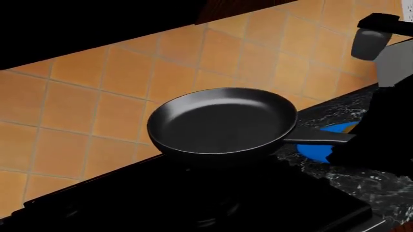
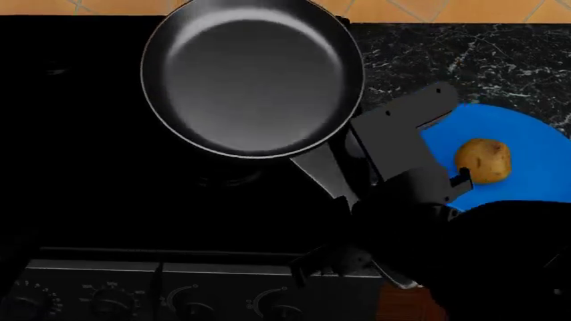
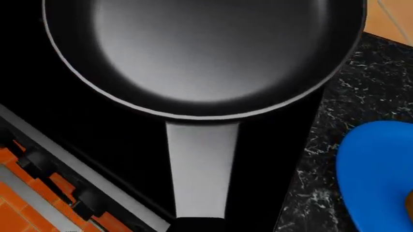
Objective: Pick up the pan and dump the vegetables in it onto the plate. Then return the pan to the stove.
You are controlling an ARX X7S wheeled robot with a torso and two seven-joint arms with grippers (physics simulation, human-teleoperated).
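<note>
The pan (image 2: pixel 250 73) is empty and level over the stove (image 2: pixel 89 187); I cannot tell whether it rests on the burner. My right gripper (image 2: pixel 352 190) is shut on the end of its long handle (image 2: pixel 323 167). In the right wrist view the handle (image 3: pixel 200 164) runs from the pan (image 3: pixel 200 48) into my dark gripper (image 3: pixel 197 226). The potato (image 2: pixel 483 160) lies on the blue plate (image 2: pixel 526 144), to the right of the stove. The left wrist view shows the pan (image 1: pixel 223 121) from the side with the plate (image 1: pixel 316 152) behind its handle. My left gripper is not visible.
A black speckled counter (image 2: pixel 464 53) holds the plate. An orange tiled wall (image 1: pixel 96 96) stands behind the stove. A row of knobs (image 2: pixel 187 297) lines the stove's front. My right arm (image 1: pixel 380 121) fills the space beside the plate.
</note>
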